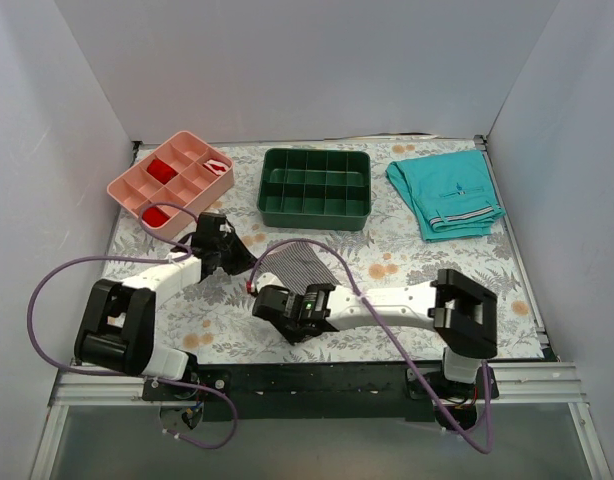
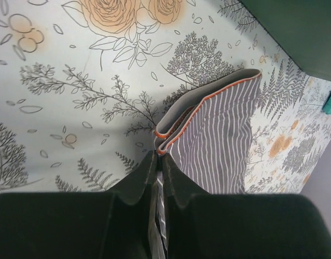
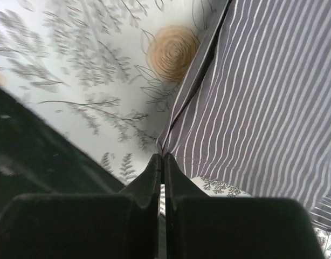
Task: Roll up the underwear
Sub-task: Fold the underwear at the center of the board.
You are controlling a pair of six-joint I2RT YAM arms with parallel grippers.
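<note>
The underwear [image 1: 307, 262] is grey with fine white pinstripes and orange trim, and lies on the floral table mat in the middle. My left gripper [image 1: 245, 263] is shut on its left edge; in the left wrist view [image 2: 159, 157] the cloth [image 2: 225, 135] runs between the jaws and the orange-trimmed band is folded. My right gripper [image 1: 266, 298] is shut on the near corner of the cloth; in the right wrist view [image 3: 163, 156] the striped cloth [image 3: 262, 102] spreads up and to the right from the jaws.
A dark green divided tray [image 1: 315, 213] stands just behind the underwear. A pink divided tray [image 1: 127, 188] with red items is at the back left. Teal shorts [image 1: 445, 192] lie at the back right. Purple cables loop over both arms.
</note>
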